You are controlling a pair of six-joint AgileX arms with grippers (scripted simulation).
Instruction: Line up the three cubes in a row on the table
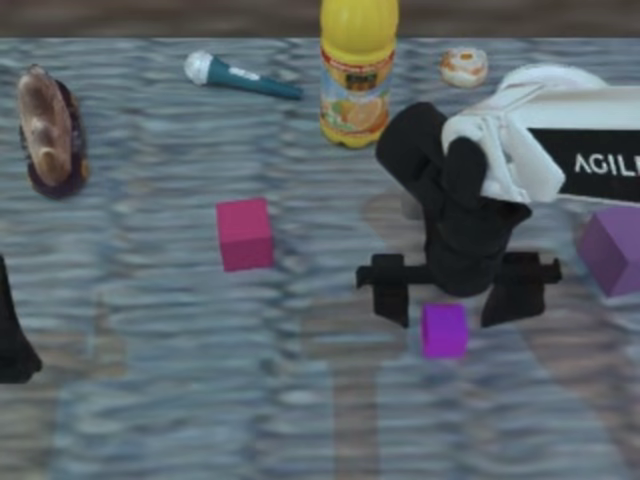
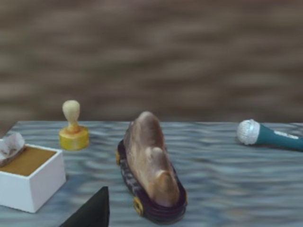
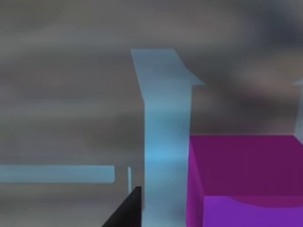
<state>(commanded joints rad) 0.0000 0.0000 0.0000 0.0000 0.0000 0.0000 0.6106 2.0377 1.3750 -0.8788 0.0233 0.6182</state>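
The small bright magenta cube (image 1: 444, 330) rests on the table (image 1: 180, 400), right of centre. My right gripper (image 1: 448, 300) hovers over it, open, with one black finger on each side of the cube's far edge and nothing gripped. In the right wrist view the magenta cube (image 3: 246, 179) fills the near corner beside one fingertip (image 3: 129, 212). To the left sits the crimson-pink cube (image 1: 245, 234). The large dull purple cube (image 1: 612, 250) is at the right edge, partly under the right arm. My left gripper (image 1: 12, 345) stays parked at the left edge, open.
Along the back stand a bread loaf on a dark tray (image 1: 50, 130), a teal microphone (image 1: 240, 76), an orange juice bottle (image 1: 358, 70) and a small round pastry (image 1: 464, 66). The left wrist view also shows a yellow stamp (image 2: 73, 127) and a white box (image 2: 28, 177).
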